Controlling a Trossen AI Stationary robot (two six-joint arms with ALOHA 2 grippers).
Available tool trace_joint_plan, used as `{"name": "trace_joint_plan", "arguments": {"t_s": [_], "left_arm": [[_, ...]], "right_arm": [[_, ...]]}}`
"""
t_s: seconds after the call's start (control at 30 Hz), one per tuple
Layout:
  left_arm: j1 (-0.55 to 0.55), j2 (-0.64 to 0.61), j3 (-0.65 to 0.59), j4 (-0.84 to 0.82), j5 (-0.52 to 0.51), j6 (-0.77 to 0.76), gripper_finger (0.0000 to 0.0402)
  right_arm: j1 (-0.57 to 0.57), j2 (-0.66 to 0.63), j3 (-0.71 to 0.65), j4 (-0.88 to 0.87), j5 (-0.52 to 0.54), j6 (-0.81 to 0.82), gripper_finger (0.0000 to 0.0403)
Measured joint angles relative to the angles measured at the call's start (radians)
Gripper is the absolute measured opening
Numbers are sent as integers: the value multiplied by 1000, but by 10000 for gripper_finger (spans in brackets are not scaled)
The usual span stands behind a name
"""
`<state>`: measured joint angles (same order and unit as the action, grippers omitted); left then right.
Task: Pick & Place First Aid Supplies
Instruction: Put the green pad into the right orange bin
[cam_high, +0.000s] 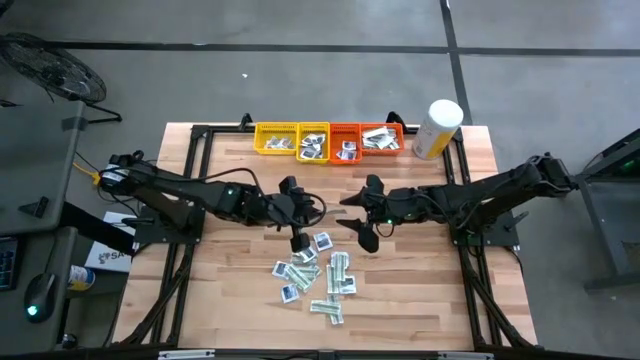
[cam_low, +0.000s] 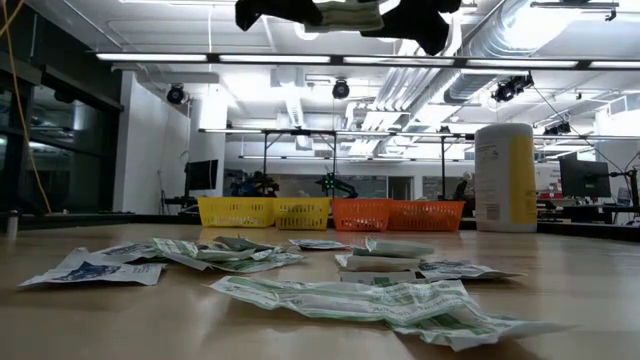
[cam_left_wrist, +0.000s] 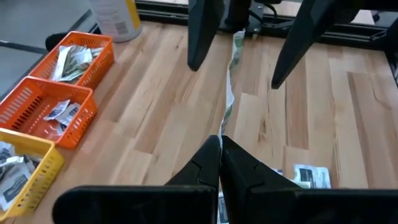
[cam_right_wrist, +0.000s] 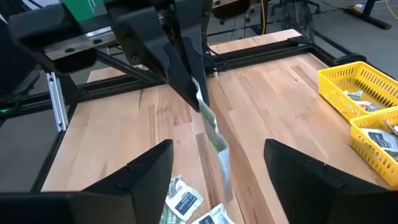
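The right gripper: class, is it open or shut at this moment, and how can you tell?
Open. The right gripper has its fingers spread wide with the green-and-white strip between them, not gripped; the strip hangs from the shut left gripper instead.

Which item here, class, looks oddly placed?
One green-and-white strip packet hangs in mid-air above the table, pinched at one end by the shut left gripper. The open right gripper flanks it without touching.

Small flat white-and-green paper packets (cam_high: 315, 277) lie scattered on the pale wooden surface (cam_high: 420, 290), near the left gripper (cam_high: 297, 240) and right gripper (cam_high: 361, 220).
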<state>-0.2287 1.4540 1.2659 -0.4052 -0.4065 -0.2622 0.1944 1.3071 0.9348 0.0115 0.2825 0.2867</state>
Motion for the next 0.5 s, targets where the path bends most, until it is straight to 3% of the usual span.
{"name": "trace_joint_plan", "arguments": {"t_s": [0.17, 0.4, 0.5], "left_arm": [[0, 0, 0, -5, 0, -2, 0], [0, 0, 0, -5, 0, -3, 0], [0, 0, 0, -9, 0, -3, 0]], "right_arm": [[0, 0, 0, -11, 0, -4, 177], [-21, 0, 0, -22, -3, 0, 20], [-34, 0, 0, -21, -27, 5, 10]]}}
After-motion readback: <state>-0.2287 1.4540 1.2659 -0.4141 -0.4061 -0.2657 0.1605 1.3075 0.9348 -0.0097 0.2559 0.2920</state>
